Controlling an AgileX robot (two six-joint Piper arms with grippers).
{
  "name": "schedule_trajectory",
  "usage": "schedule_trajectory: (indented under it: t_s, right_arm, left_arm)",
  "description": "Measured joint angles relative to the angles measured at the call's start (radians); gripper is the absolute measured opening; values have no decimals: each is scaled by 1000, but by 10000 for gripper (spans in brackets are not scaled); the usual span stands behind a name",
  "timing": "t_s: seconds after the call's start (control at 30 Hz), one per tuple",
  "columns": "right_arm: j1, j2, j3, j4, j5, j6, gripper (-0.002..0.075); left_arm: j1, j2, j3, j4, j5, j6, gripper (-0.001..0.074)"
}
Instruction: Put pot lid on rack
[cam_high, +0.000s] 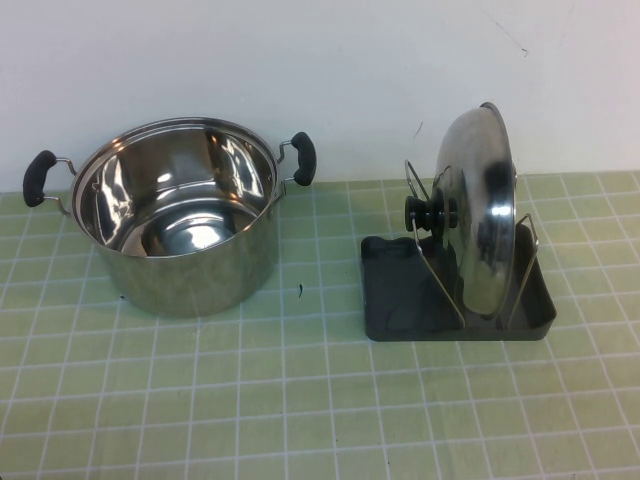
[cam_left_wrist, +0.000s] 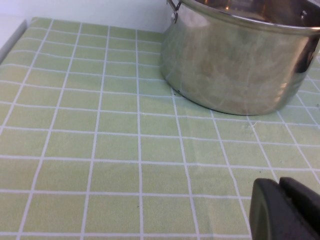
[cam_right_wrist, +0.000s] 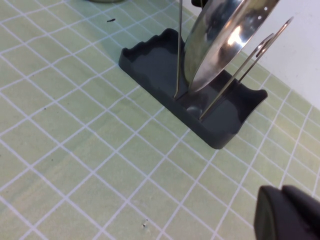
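Pot lid stands on edge in the rack between the wire loops, knob facing the steel pot well apart on the counter. Left gripper near pot, right gripper near rack; finger state: both shut.

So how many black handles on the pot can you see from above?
2: one handle on the robot's left of the pot, the other handle on its right. Left pincer and right pincer hover well above the table, the left near the pot, the right near the rack.
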Motion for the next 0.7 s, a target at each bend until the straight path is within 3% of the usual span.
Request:
schedule_trajectory:
  t_s: [0.7]
  right_arm:
    - [0, 0, 0, -26, -6, -18, 0]
  left_arm:
    - [0, 0, 0, 0, 0, 0, -1]
